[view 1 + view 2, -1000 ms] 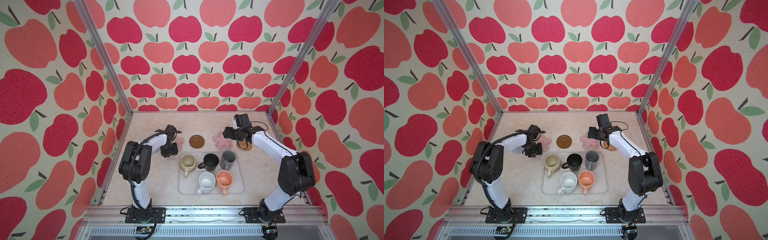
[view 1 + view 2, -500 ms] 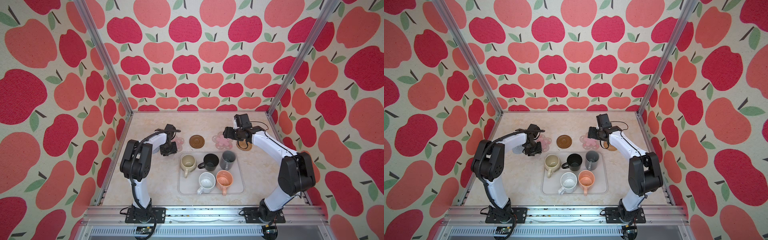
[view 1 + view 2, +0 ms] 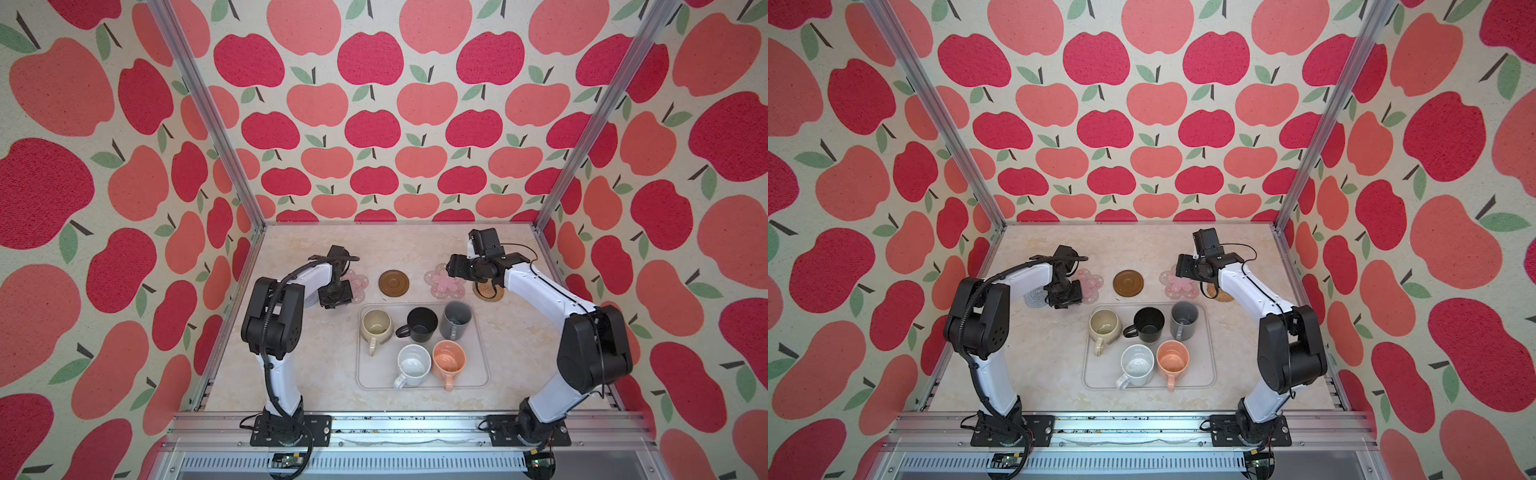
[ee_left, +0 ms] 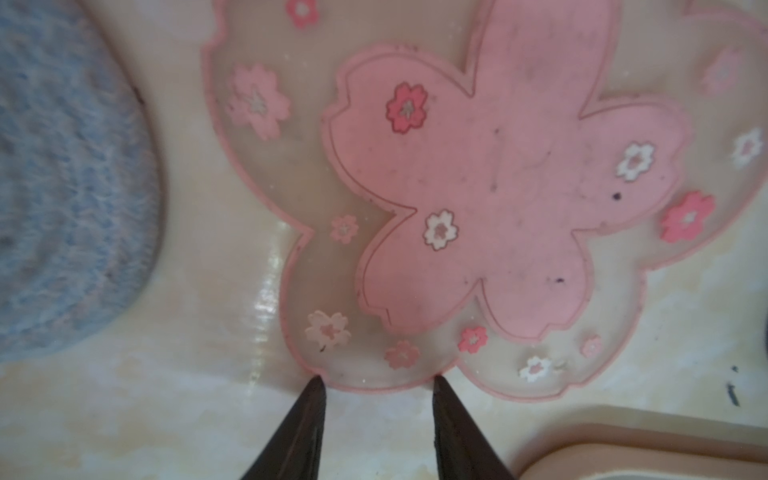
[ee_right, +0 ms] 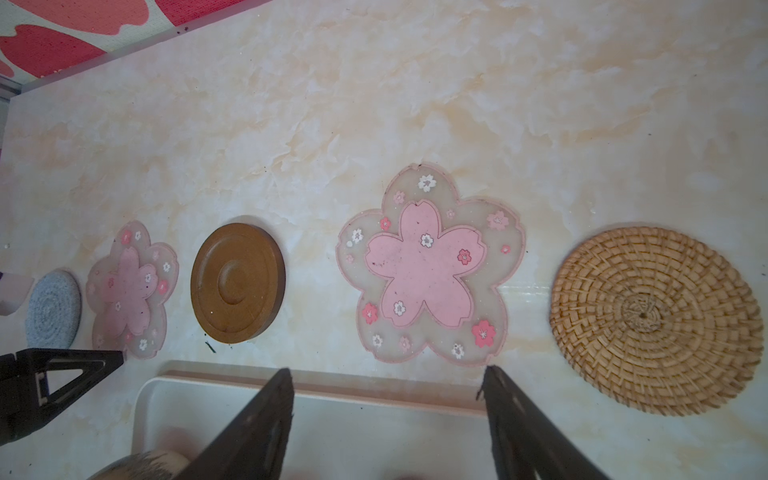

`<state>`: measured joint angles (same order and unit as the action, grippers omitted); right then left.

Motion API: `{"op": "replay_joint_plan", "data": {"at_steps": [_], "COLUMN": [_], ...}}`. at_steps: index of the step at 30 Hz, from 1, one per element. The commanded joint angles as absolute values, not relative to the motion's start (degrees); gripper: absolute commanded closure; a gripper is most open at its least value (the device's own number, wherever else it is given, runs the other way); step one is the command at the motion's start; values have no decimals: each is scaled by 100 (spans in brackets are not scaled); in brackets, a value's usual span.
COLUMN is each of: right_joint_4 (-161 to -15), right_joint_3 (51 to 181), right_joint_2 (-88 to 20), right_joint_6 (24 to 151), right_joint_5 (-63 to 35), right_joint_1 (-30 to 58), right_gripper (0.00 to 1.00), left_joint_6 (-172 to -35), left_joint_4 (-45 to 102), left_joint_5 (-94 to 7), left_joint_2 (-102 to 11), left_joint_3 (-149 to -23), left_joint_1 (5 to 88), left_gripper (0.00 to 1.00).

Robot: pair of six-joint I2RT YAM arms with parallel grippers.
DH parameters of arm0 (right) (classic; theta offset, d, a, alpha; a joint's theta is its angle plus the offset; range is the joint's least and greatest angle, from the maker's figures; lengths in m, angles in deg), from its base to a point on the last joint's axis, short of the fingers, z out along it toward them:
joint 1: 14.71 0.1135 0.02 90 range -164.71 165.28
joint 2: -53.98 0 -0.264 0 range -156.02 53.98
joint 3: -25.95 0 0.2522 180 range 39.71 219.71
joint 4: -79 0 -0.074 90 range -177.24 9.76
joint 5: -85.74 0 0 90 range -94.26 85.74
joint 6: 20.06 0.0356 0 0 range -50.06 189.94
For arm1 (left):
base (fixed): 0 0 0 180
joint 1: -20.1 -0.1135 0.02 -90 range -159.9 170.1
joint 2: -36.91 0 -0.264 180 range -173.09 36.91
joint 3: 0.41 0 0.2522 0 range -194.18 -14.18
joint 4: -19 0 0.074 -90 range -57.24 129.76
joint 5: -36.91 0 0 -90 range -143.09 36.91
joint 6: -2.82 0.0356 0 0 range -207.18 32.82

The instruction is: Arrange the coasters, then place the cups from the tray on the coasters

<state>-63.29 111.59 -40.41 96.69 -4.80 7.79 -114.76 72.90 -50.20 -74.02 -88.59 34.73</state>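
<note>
Well, the left gripper (image 4: 376, 380) stands slightly parted, its tips at one petal's edge of a pink flower coaster (image 4: 478, 199) (nothing pinched). The right gripper (image 5: 386, 374) gapes wide and empty over the tray's (image 3: 473, 353) far rim. All five cups (image 3: 422, 324) sit on the tray, mid-counter (image 3: 324, 353).

No text, label, brand mark, number or sign can be read in any view; the cups (image 3: 422, 325), the coasters (image 5: 428, 266) and the tray (image 3: 473, 365) are seen without lettering; the walls (image 3: 370, 58) are printed with apples only, with no writing on them.
</note>
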Motion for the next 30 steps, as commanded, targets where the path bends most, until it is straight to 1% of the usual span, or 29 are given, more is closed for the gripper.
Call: {"op": "replay_joint_plan", "data": {"at_steps": [1, 16, 26, 30], "right_joint_4": [-6271, -6289, -6309, -6290], "right_joint_3": [11091, 11037, 10937, 10885], "right_joint_2": [-3870, -3802, -3655, -3549], "right_joint_6": [9798, 9846, 9807, 9773], "right_joint_5": [-465, -488, -432, -443], "right_joint_1": [786, 785, 780, 787], "right_gripper": [26, 26, 26, 26], "left_joint_6": [-11469, -11436, -11159, -10937], "left_joint_4": [7021, 7041, 7434, 7540], "left_joint_5": [-5332, -5196, -5315, -5301], "left_joint_2": [-7787, -7638, -6351, -5931], "left_joint_3": [-8853, -8817, -8339, -8333], "left_joint_1": [3399, 3351, 3211, 3183], "left_gripper": [56, 56, 56, 55]}}
